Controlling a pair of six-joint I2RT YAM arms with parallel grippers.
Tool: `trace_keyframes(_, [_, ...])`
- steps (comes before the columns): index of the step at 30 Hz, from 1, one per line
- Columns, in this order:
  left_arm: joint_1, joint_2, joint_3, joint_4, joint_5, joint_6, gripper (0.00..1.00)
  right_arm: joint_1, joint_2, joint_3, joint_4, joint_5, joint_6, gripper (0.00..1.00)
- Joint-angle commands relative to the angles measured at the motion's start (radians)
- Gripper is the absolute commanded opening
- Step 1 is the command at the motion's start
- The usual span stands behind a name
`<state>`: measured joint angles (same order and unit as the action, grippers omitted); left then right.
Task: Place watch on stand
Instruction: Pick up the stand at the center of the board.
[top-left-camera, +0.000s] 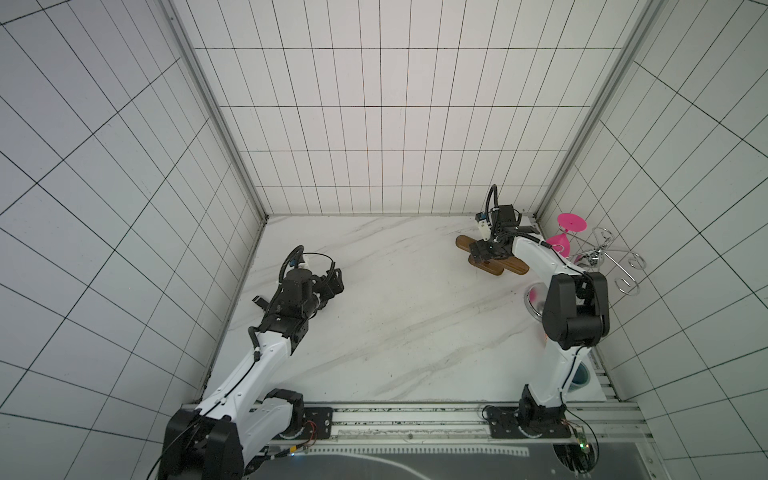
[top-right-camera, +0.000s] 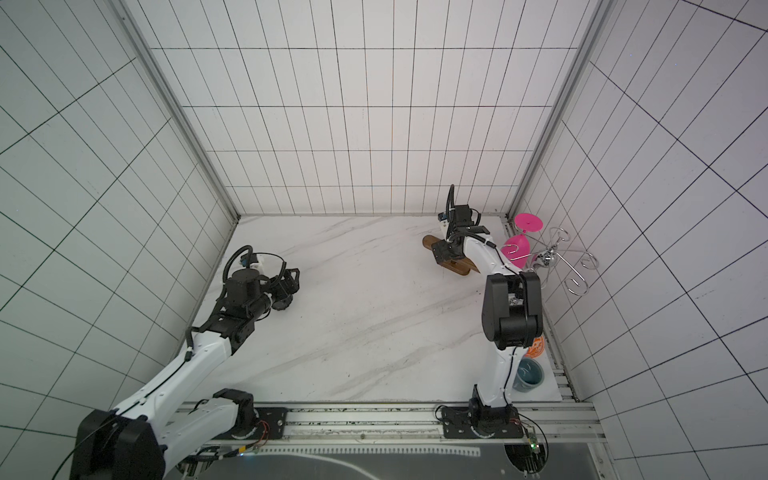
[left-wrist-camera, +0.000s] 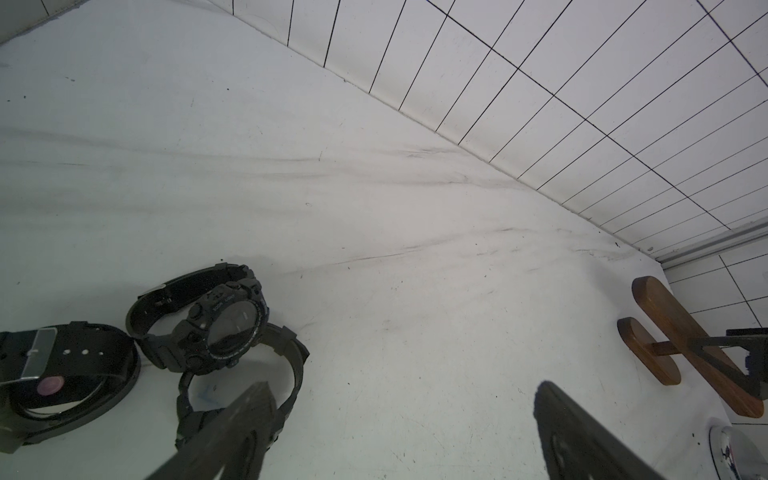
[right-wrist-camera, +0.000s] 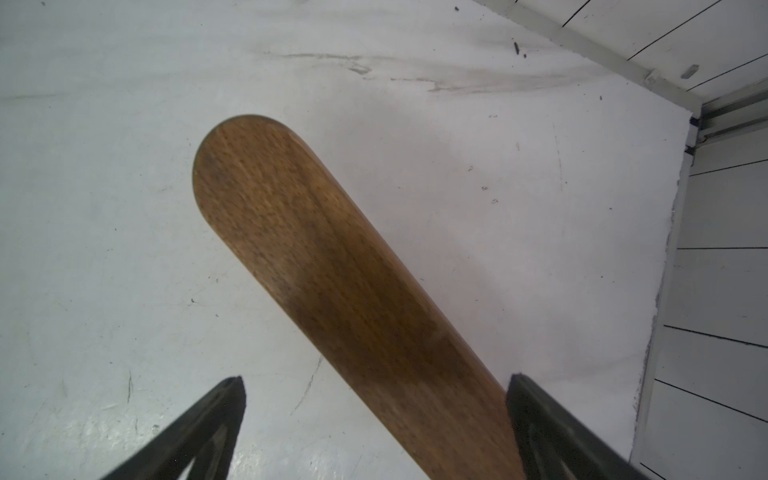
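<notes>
Right wrist: stand cropped betw. wide R fingers; L fingers wide, watch part-hidden.

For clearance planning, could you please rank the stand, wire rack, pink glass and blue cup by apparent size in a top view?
Wire rack and stand: alike, stand partly hidden.
Pink glass.
Blue cup.

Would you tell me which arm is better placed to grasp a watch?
Left: the left end effector, open, is beside the watches; the right end effector hangs open over the stand, far from them.
</notes>
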<state>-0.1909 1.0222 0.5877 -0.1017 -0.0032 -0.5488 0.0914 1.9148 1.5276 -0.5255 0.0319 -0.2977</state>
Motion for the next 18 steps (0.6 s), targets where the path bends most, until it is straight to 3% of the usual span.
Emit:
trace_keyframes(1, [-0.005, 0.001, 0.003, 0.011, -0.015, 0.007, 0.97, -0.005, 0.031, 0.107, -0.043, 0.012, -0.029, 1.00])
trace_keyframes(11, [-0.004, 0.000, 0.001, 0.011, -0.015, 0.010, 0.97, -0.006, 0.087, 0.141, -0.060, 0.045, -0.019, 0.99])
trace_keyframes(18, [-0.005, -0.001, 0.003, 0.010, -0.010, 0.010, 0.97, -0.003, 0.130, 0.182, -0.089, 0.004, -0.012, 0.89])
